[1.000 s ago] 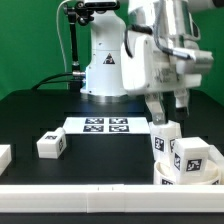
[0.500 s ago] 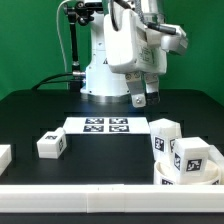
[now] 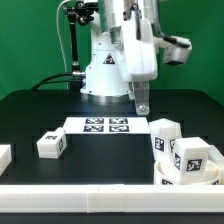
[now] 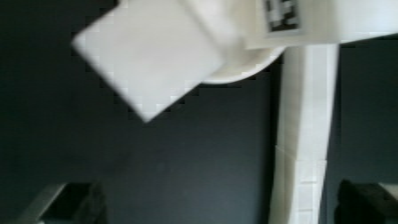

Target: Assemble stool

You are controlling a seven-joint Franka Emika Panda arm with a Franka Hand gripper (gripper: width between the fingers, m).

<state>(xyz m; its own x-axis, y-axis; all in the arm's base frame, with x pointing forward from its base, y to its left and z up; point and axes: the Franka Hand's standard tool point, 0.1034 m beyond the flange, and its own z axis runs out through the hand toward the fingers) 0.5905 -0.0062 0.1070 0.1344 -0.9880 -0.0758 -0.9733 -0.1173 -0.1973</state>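
seat (image 3: 170,180) 1 | legs (image 3: 50,145) (image 3: 165,138) (image 3: 191,156) 3 | marker board (image 3: 107,125) 1 | front white bar (image 3: 90,195) 1

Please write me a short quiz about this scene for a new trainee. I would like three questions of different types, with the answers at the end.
1. True or false: the gripper holds a part.
2. How many legs stand at the seat? A: one. B: two. C: four.
3. Fill in the missing word: the loose leg lies to the exterior view's ___ of the marker board.

Key
1. False. In the wrist view the jaws stand apart with nothing between them.
2. B.
3. left.
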